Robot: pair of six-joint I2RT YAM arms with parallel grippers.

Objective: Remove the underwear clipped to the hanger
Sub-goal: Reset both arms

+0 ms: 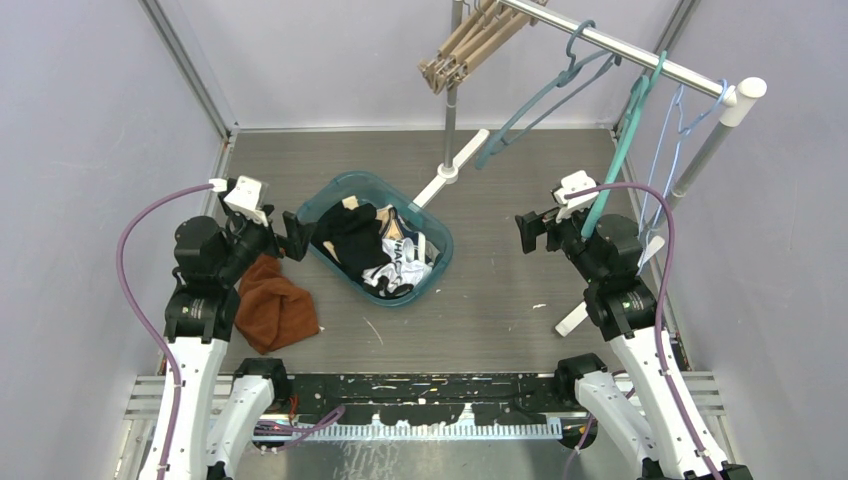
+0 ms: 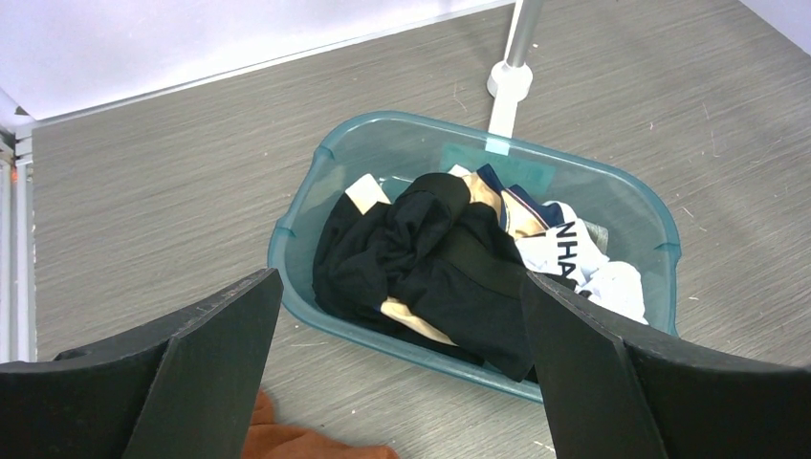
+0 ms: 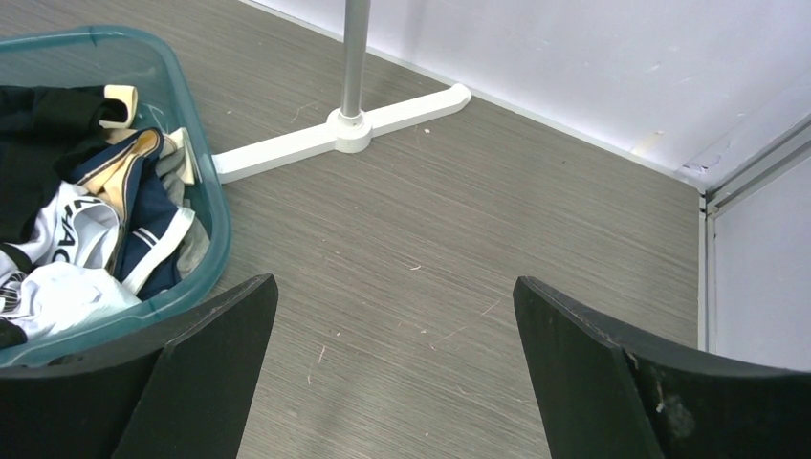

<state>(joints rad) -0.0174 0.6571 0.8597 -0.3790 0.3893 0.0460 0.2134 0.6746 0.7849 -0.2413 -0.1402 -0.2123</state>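
Underwear (image 2: 430, 258) lies heaped in the teal bin (image 2: 304, 228), just ahead of the left gripper (image 1: 296, 236), whose jaws stand wide, holding nothing. The right gripper (image 1: 527, 232), jaws likewise wide, sits right of the bin. Hangers (image 1: 545, 98) hang on the rail (image 1: 620, 48), well apart from the left gripper only.

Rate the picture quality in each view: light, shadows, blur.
Top external: even, diffuse light with soft shadows; the wooden hangers are cropped at the top edge. Left wrist: basin and clothes sharp; the fingers of the left gripper are near-black, showing little detail. Right wrist: table grain crisp; the right gripper is equally dark.
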